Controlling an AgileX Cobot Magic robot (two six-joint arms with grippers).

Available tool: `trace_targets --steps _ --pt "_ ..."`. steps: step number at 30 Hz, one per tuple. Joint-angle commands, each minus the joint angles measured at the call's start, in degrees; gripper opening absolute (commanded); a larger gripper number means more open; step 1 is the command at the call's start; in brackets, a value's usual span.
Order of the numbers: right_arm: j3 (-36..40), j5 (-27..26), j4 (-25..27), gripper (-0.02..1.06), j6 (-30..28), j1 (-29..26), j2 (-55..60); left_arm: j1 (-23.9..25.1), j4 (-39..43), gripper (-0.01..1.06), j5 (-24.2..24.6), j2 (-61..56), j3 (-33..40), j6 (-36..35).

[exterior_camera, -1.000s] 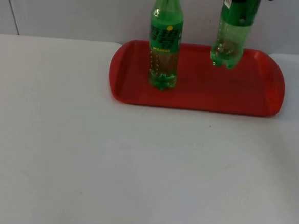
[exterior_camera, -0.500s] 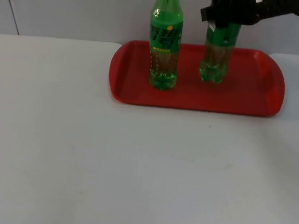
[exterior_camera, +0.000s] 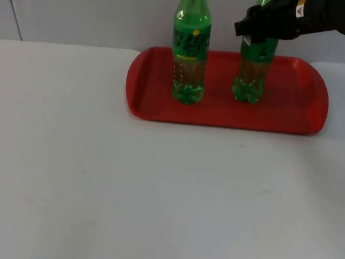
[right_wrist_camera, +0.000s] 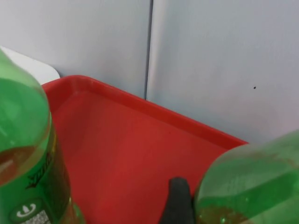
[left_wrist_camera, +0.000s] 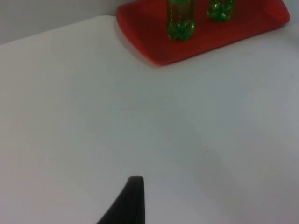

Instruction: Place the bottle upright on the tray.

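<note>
On the tray (exterior_camera: 292,117), right tool (exterior_camera: 259,26) grips the upright bottle (exterior_camera: 250,75).

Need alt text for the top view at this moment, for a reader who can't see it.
The right gripper grips a green bottle upright, its base on the red tray at the far side of the white table. A second green bottle, labelled, stands on the tray to its left in the picture.

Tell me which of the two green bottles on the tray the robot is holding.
The held bottle is the one nearer the tray's right end, in the right gripper. The labelled bottle stands free. The left gripper waits over the table.
</note>
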Motion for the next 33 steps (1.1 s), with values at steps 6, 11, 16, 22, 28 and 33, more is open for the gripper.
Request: trace_targets --steps 6,11,16,22,28,33 --pt "-0.29 0.08 -0.52 0.09 -0.17 -0.20 0.31 0.08 0.27 1.01 -0.10 -0.22 0.24 -0.04" --pt "-0.29 -0.03 -0.52 0.40 -0.17 -0.20 0.31 0.08 0.27 1.01 -0.10 -0.22 0.24 -0.04" --pt "-0.29 -0.03 -0.52 0.78 -0.17 -0.20 0.31 0.08 0.27 1.01 -0.10 -0.22 0.24 -0.04" --pt "-0.29 0.60 -0.52 0.88 -0.17 -0.20 0.31 0.08 0.27 1.01 -0.10 -0.22 0.24 -0.04" --pt "-0.29 0.60 -0.52 0.88 -0.17 -0.20 0.31 0.08 0.27 1.01 -0.10 -0.22 0.24 -0.04" --pt "-0.29 2.11 -0.52 0.88 -0.17 -0.20 0.31 0.08 0.27 1.01 -0.10 -0.22 0.24 -0.04"
